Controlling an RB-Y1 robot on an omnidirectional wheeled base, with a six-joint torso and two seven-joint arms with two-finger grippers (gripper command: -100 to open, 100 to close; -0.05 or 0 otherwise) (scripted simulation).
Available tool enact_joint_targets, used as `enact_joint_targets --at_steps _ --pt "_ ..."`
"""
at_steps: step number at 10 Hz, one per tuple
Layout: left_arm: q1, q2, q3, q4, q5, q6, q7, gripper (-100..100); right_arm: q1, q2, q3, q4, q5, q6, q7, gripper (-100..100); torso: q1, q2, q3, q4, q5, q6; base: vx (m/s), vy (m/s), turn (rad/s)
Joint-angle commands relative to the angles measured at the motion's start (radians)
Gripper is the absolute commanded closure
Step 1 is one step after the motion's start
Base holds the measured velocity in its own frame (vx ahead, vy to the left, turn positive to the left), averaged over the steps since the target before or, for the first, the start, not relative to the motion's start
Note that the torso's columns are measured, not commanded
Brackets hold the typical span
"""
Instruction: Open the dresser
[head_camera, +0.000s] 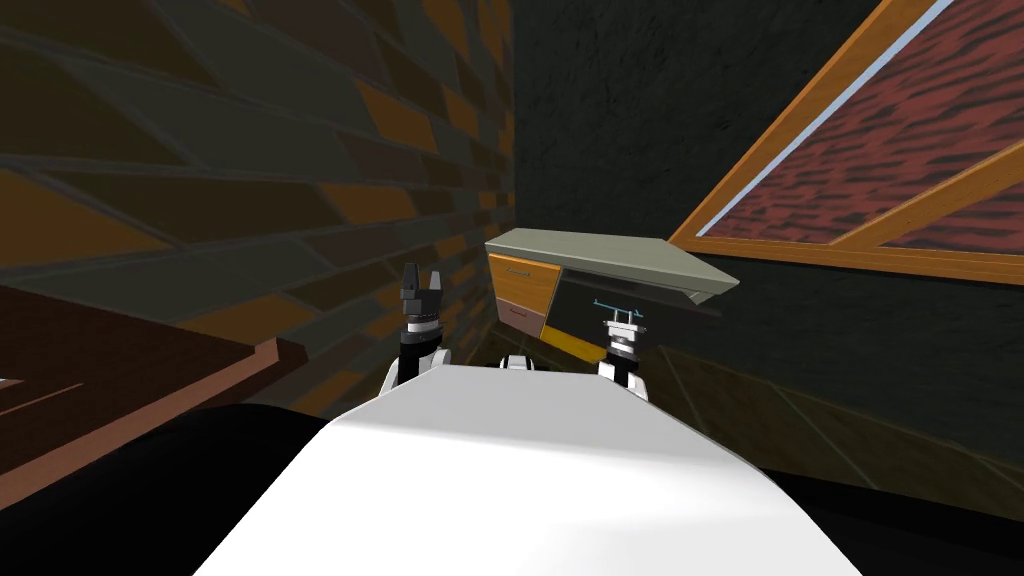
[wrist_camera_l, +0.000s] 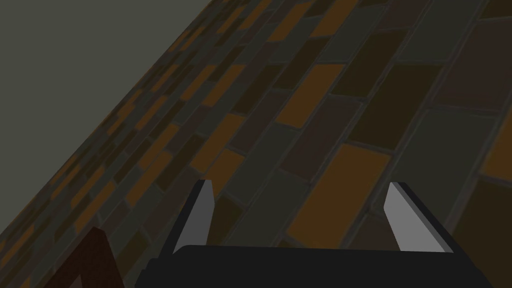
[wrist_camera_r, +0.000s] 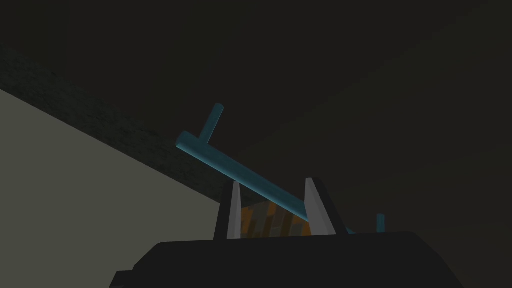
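Home room: dresser (head_camera: 520, 285) by brick wall (head_camera: 250, 150)

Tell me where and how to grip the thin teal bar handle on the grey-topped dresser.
Grip the thin teal bar handle on its straight span between the two short posts, coming head-on from the front of the dresser and straddling its thin width. The posts hold it off the dark panel. The right gripper is open, just short of it.

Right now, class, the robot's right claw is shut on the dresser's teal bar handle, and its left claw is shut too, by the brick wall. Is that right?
No. The left claw is open: the left wrist view shows its fingers wide apart, facing the brick wall. The right claw is open too, just short of the teal bar handle of the dresser.
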Motion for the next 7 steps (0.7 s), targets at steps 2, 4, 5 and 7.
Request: enact_joint_targets --at_steps 2,4,5,7 --pt "0.000 0.000 0.000 0.000 0.000 0.000 0.000 0 0.007 0.003 0.009 -0.002 0.001 0.006 -0.016 100 -0.001 0.002 0.002 0.001 -0.001 -0.001 -0.164 0.091 -0.024" --pt "0.000 0.000 0.000 0.000 0.000 0.000 0.000 0 0.007 -0.001 0.007 -0.008 0.001 0.006 -0.015 100 0.000 -0.001 0.000 0.000 -0.001 -0.002 -0.145 0.084 -0.026" --pt "0.000 0.000 0.000 0.000 0.000 0.000 0.000 0 -0.005 -0.027 0.015 -0.019 0.003 0.046 -0.034 -100 -0.003 -0.005 -0.003 0.002 0.001 -0.001 -0.051 0.050 -0.041" --pt "0.000 0.000 0.000 0.000 0.000 0.000 0.000 0 -0.020 -0.054 0.024 -0.031 0.004 0.085 -0.053 -100 0.000 -0.002 -0.002 0.001 0.003 0.001 -0.041 0.059 -0.026"
